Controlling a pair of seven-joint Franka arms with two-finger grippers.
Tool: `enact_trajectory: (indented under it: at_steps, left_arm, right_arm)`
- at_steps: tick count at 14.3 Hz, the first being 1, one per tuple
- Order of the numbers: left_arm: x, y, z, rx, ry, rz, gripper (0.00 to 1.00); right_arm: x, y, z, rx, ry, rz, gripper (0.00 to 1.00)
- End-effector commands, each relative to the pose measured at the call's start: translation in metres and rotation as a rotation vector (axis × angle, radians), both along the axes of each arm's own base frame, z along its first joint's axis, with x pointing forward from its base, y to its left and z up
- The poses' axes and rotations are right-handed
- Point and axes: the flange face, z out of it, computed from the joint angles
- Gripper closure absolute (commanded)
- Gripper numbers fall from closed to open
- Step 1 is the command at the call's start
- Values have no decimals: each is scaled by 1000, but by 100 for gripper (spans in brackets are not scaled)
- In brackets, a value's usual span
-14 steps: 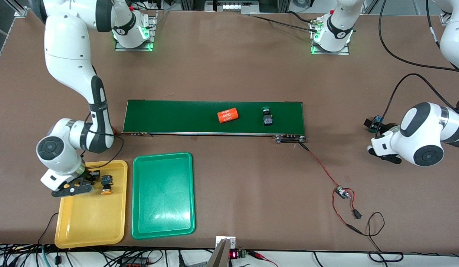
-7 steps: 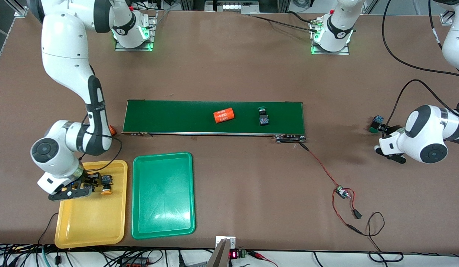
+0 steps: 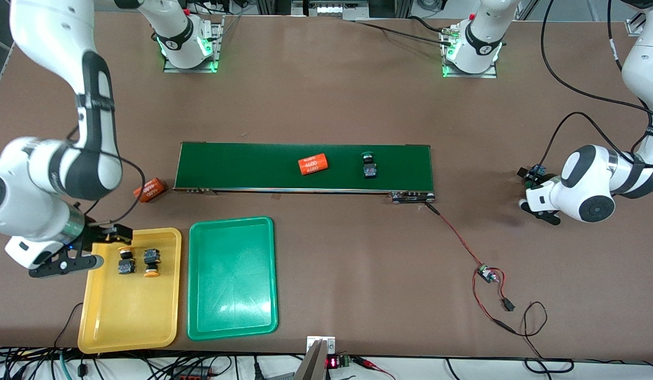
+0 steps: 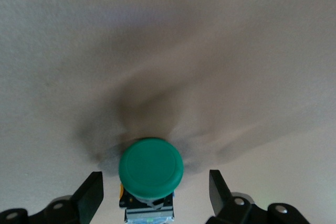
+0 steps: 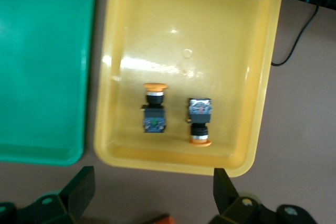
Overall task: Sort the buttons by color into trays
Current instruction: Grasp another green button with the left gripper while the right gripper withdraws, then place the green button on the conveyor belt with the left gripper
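While two yellow buttons (image 3: 138, 261) lie in the yellow tray (image 3: 128, 316), the right gripper (image 3: 75, 248) hovers over that tray's edge, fingers apart and empty. Beside it, the green tray (image 3: 232, 306) holds nothing. At the table's left-arm end, the left gripper (image 4: 155, 195) straddles a green button (image 4: 150, 167), fingers apart. Likely light, rigid and smooth-capped, it should grip best by its squarer body.

I count four buttons: two yellow-capped (image 3: 126, 260) (image 3: 151, 262), two green-capped (image 3: 368, 164) (image 4: 150, 169). There are two trays, one yellow (image 3: 126, 322) and one green (image 3: 232, 295). I also see two orange cylinders (image 3: 312, 164) (image 3: 150, 190).
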Motion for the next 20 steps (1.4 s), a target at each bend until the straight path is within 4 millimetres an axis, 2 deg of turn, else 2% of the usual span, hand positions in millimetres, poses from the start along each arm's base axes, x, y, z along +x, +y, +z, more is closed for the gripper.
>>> enact_trajectory:
  at_steps: [1, 3, 5, 8, 10, 12, 15, 18, 20]
  left_arm:
    - [-4, 2, 7, 13, -6, -36, 53]
    - [-5, 2, 11, 22, 11, -39, 67]
    - [2, -14, 25, 19, 20, -55, 69]
    - [33, -56, 81, 16, -30, -38, 69]
    - [48, -95, 110, 12, -29, 20, 68]
    - [58, -131, 131, -47, -10, 99, 68]
    - [53, -188, 133, -122, 60, 267, 68]
    - [56, -261, 135, -178, 46, 412, 68]
    - [47, -318, 124, -152, 35, 437, 67]
  right_arm:
    - [-15, 34, 23, 51, 34, -26, 0]
    - [-28, 89, 35, 64, 56, -99, 0]
    - [-41, 138, 31, 57, 84, -153, 0]
    - [-59, 192, 19, 51, 108, -158, 0]
    - [-72, 219, 8, 41, 130, -146, 0]
    - [-88, 251, -5, 28, 153, -126, 0]
    - [-112, 297, -17, 11, 158, -196, 0]
    - [-136, 352, -37, -1, 131, -259, 0]
    - [-150, 383, -50, -3, 105, -298, 0]
